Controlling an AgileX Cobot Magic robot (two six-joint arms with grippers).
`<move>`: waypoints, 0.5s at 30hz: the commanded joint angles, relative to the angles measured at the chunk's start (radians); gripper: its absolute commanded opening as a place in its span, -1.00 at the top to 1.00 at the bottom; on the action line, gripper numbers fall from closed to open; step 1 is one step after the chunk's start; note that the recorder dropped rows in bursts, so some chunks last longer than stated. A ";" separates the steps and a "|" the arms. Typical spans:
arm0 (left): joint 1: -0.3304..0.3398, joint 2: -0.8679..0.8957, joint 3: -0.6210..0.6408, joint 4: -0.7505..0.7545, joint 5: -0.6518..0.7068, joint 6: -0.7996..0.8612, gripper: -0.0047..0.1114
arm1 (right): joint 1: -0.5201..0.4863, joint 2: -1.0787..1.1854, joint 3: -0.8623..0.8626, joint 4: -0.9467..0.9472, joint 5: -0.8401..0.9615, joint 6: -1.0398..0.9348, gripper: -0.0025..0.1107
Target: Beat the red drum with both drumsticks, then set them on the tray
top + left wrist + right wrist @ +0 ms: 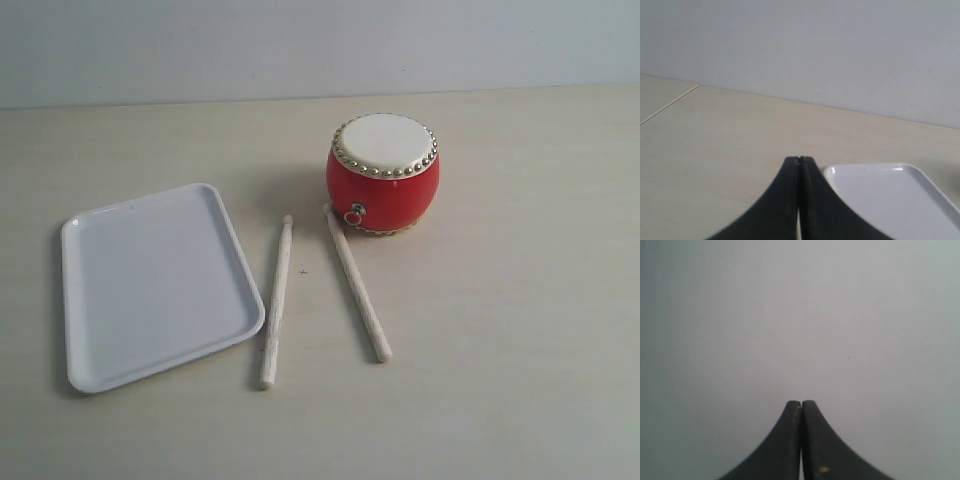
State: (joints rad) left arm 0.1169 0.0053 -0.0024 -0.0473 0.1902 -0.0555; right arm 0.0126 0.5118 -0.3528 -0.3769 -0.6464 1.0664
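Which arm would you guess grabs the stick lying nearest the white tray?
Probably the left. That drumstick lies left of centre, beside the tray, which the left wrist view shows past the shut left gripper. The right gripper, also shut, faces only blank wall.

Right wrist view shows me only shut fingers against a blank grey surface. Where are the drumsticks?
Observer: Both lie loose on the table, between the tray and the drum: the left drumstick beside the tray's edge, the right drumstick with its far end by the drum's base.
Operator: Is the left gripper on either one?
Observer: No. The left gripper is shut and empty, with most of the tray ahead and to the right of it in the left wrist view.
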 commanded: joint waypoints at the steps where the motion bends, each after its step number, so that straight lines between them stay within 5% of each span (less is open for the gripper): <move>1: 0.002 -0.005 0.002 0.000 -0.001 -0.005 0.92 | -0.007 0.190 -0.167 -0.057 0.066 0.067 0.96; 5: 0.002 -0.005 0.002 0.000 -0.001 -0.005 0.92 | -0.007 0.327 -0.317 -0.313 0.194 0.206 0.96; 7: 0.002 -0.005 0.002 0.000 -0.001 -0.005 0.92 | -0.007 0.395 -0.388 -0.653 0.239 0.447 0.96; 10: 0.002 -0.005 0.002 0.000 -0.001 -0.005 0.92 | -0.007 0.543 -0.538 -1.368 0.219 1.065 0.96; 15: 0.002 -0.005 0.002 0.000 -0.001 -0.005 0.92 | -0.007 0.696 -0.588 -1.368 0.071 0.866 0.96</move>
State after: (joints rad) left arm 0.1169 0.0053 -0.0024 -0.0473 0.1920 -0.0555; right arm 0.0111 1.1654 -0.9199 -1.7201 -0.5359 2.0275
